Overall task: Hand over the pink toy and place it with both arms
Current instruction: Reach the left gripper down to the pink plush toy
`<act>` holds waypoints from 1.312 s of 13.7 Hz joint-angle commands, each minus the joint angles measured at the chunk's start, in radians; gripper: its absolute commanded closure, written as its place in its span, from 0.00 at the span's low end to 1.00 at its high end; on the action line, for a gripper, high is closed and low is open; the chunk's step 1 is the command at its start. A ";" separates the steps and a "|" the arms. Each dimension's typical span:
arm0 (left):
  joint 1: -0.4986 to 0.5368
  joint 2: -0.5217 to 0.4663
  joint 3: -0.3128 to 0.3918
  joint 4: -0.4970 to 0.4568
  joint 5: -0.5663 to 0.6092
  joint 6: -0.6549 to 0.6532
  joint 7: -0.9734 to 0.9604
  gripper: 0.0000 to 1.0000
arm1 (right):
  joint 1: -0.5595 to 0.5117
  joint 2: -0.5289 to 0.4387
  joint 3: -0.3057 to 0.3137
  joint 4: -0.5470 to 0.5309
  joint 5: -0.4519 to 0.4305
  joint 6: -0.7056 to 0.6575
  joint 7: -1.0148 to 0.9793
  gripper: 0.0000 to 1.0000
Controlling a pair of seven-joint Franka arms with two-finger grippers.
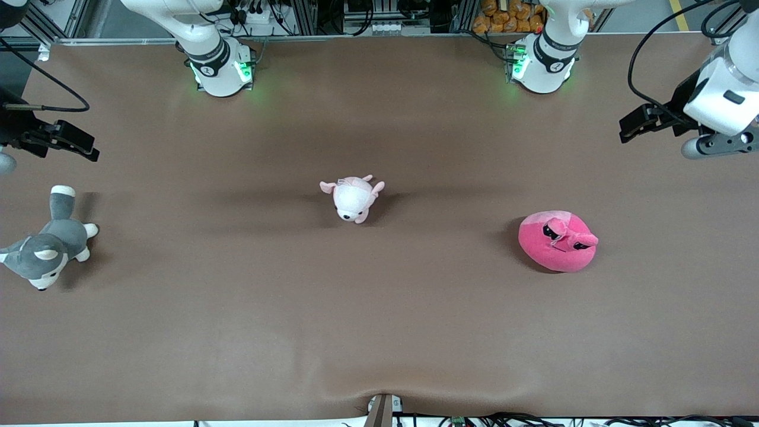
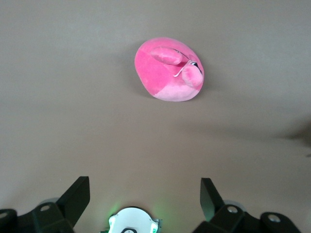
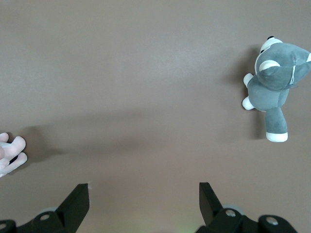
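Observation:
The pink toy [image 1: 557,241] is a hot-pink round plush with black eye marks, lying on the brown table toward the left arm's end. In the left wrist view the pink toy [image 2: 167,70] lies well ahead of the fingers. My left gripper [image 1: 630,127] hangs open and empty in the air over the table's edge at the left arm's end, apart from the toy. My right gripper [image 1: 89,147] hangs open and empty over the right arm's end of the table. Each wrist view shows what is between the spread jaws of its own gripper: left gripper [image 2: 145,190], a white arm base; right gripper [image 3: 144,194], bare table.
A small pale-pink-and-white plush [image 1: 354,198] lies mid-table, its paw showing as the pale plush [image 3: 9,155]. A grey-and-white plush dog [image 1: 47,246] lies at the right arm's end, below my right gripper in the front view. The two arm bases [image 1: 222,68] [image 1: 542,65] stand along the table's back edge.

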 commanded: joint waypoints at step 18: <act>0.159 0.375 0.004 0.028 -0.209 0.257 -0.529 0.00 | -0.007 -0.023 0.003 -0.018 0.017 0.008 -0.012 0.00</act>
